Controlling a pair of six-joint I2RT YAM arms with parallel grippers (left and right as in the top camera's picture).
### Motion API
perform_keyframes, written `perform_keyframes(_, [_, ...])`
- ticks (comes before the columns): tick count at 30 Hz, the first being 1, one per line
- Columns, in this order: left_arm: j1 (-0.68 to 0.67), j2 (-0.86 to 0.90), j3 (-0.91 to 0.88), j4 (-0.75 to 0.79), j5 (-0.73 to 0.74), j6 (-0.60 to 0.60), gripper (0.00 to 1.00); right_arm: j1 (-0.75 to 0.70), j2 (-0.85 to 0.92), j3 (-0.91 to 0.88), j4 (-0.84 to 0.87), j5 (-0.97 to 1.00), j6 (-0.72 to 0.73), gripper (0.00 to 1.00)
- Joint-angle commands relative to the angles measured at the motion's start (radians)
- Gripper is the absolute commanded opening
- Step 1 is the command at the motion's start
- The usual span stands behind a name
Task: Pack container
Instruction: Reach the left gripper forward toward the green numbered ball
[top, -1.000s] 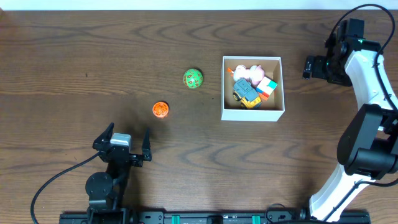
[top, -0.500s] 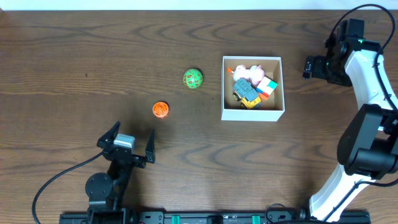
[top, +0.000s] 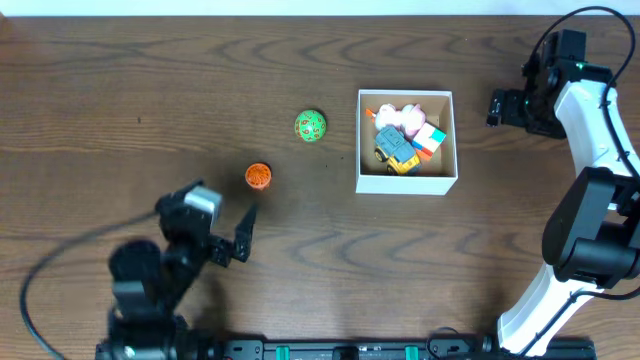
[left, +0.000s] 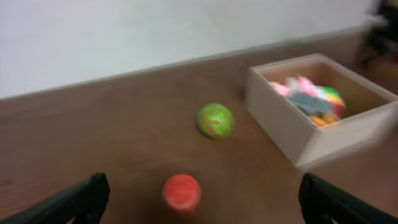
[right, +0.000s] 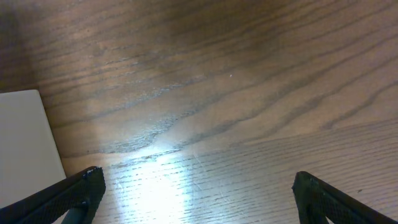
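The container (top: 400, 183) is a shallow white box right of the table's middle, holding several toys, among them a pink plush, a colour cube and a yellow and grey car. It also shows in the left wrist view (left: 311, 134). An orange ball (top: 258, 176) and a green patterned ball (top: 310, 126) lie on the table left of it. My left gripper (top: 208, 228) is open and empty, just short of the orange ball (left: 182, 191), with the green ball (left: 216, 120) beyond. My right gripper (top: 497, 106) is open and empty, right of the container.
The table is dark wood. In the right wrist view the open jaws (right: 199, 193) hang over bare wood, with a white corner of the container (right: 22, 143) at the left edge. A pale wall stands behind the table in the left wrist view.
My left arm has risen and moved forward and right toward the orange ball, still open. The right arm, both balls and the container have not moved.
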Motion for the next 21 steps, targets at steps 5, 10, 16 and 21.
perform_keyframes(5, [0.004, 0.367, 0.303, -0.012, 0.278, 0.121, 0.98, -0.010, 0.000, -0.006, 0.001, -0.004, -0.011, 0.99])
perform_keyframes(10, [-0.010, 0.513, 0.426, -0.023, -0.041, -0.110, 0.98, -0.009, 0.000, -0.006, 0.001, -0.004, -0.011, 0.99])
perform_keyframes(16, [-0.118, 0.754, 0.775, -0.409, -0.187, -0.073, 0.98, -0.009, 0.000, -0.006, 0.001, -0.004, -0.011, 0.99])
perform_keyframes(21, [-0.163, 0.856, 0.808, -0.411, -0.171, -0.087, 0.98, -0.009, 0.000, -0.006, 0.001, -0.004, -0.011, 0.99])
